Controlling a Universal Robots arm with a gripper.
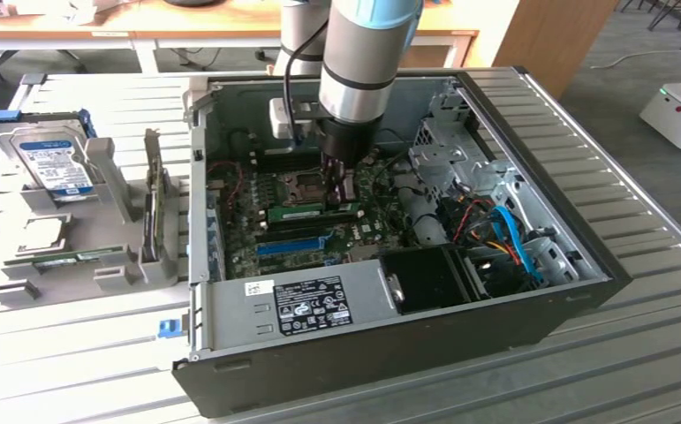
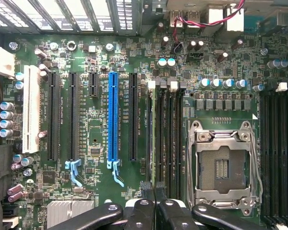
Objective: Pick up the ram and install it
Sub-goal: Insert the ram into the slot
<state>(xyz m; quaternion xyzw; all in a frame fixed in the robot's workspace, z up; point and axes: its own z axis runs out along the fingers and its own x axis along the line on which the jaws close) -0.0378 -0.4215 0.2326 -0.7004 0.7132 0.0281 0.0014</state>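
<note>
The open computer case [image 1: 375, 353] lies on a slatted metal table [image 1: 646, 362], and the arm reaches down into it over the motherboard [image 2: 93, 62]. Everything here is placed from the empty CPU socket [image 2: 222, 165], whose metal frame is latched over bare contacts.

The ram [image 2: 153, 134] stands on edge in the bank of memory slots just beside the socket, in the slot farthest from it. Three black memory slots [image 2: 169, 134] lie between the stick and the socket. In the exterior view the ram shows as a green strip [image 1: 308, 212] right below the arm's tip.

The gripper [image 2: 153, 191] sits at one end of the ram, its two black fingertips [image 2: 146, 189] on either side of the stick's top edge. Whether they nip the board's top edge or only stand around it cannot be told.

Beyond the ram, farther from the socket, come a black expansion slot [image 2: 133, 117] and then the long blue slot [image 2: 113, 120].

Well away from the socket — outside the case, on the exterior view's left — a hard drive [image 1: 57, 163] with a blue label rests in a grey holder [image 1: 110, 168].
</note>
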